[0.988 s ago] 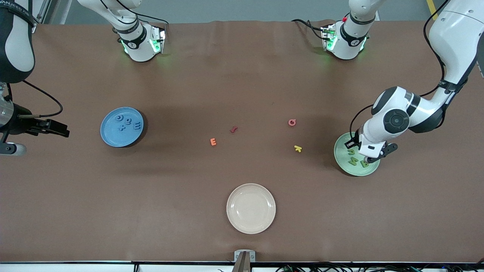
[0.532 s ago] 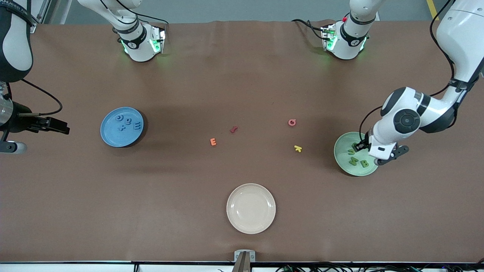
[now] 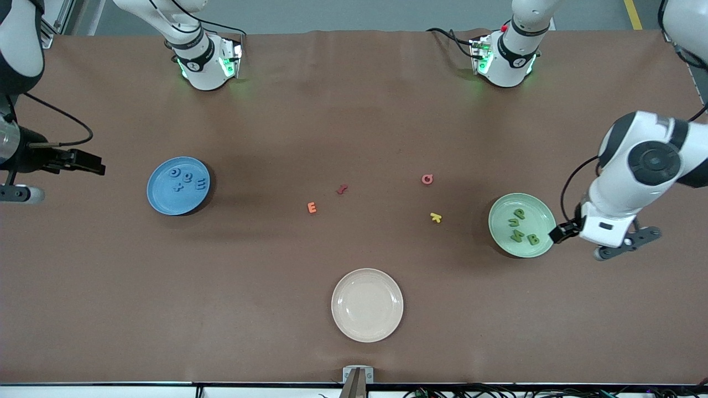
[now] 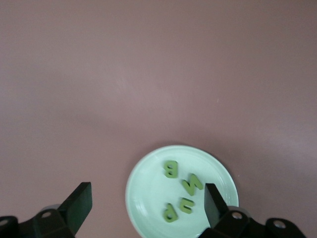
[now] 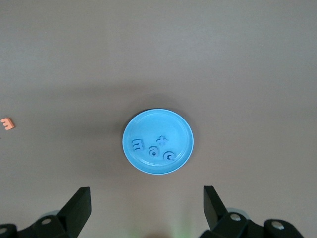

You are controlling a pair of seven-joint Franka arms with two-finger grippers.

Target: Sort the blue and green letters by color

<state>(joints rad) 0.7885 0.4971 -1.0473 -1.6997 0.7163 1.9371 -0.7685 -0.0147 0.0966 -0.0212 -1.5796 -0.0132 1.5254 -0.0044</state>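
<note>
Green letters P (image 3: pixel 519 213), u (image 3: pixel 514 223), N (image 3: pixel 517 235) and B (image 3: pixel 533 239) lie on the green plate (image 3: pixel 500 232). In the left wrist view the green letters (image 4: pixel 171 169) rest on that green plate (image 4: pixel 143 183). My left gripper (image 3: pixel 560 232) (image 4: pixel 147 196) hangs open and empty over the plate's rim toward the left arm's end. Several blue letters (image 3: pixel 188 179) (image 5: pixel 153 148) lie on the blue plate (image 3: pixel 163 199) (image 5: pixel 173 124). My right gripper (image 3: pixel 88 161) (image 5: pixel 146 198) waits open and empty above the table at the right arm's end.
An empty beige plate (image 3: pixel 367 304) sits nearest the front camera. Loose on the table between the coloured plates are an orange E (image 3: pixel 312 208) (image 5: pixel 7 123), a red piece (image 3: pixel 342 189), a pink Q (image 3: pixel 427 179) and a yellow k (image 3: pixel 436 218).
My left gripper opened, leaving the green P on the green plate, then rose and drew off toward the left arm's end. The right gripper drifted slightly.
</note>
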